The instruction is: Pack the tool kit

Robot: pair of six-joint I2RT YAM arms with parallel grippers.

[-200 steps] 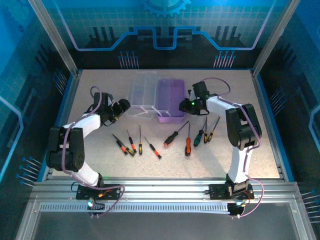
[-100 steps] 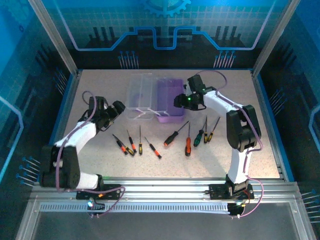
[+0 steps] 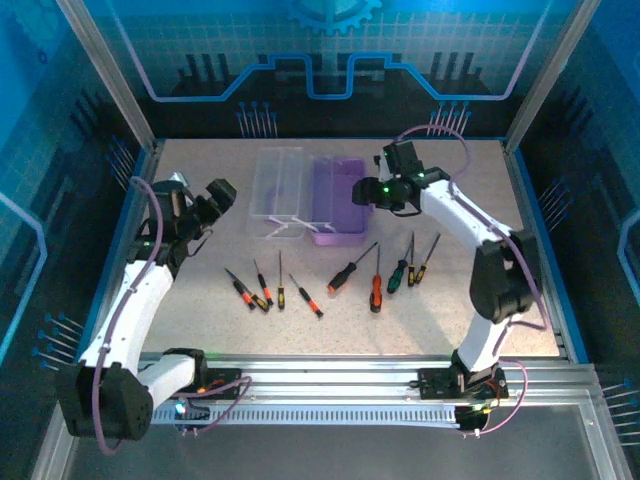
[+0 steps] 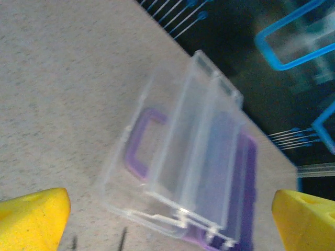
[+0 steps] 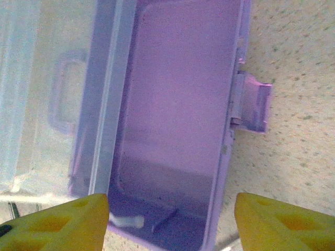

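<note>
Overhead view: the case lies open at the far middle of the surface. Its clear lid is folded flat to the left of the purple tray. The screwdrivers lie in a loose row on the surface nearer the arm bases, apart from the case. The left tool hangs left of the lid. The right tool hangs at the tray's right edge.

Left wrist view: the yellow fingers stand wide apart, released, with nothing gripped. The lid and the purple handle lie ahead, blurred.

Right wrist view: this tool's fingers are likewise spread, grasping nothing, above the tray floor. A purple latch juts from the tray's side, a detail too small to read from overhead. A small pale piece at the tray's near end cannot be identified.
</note>
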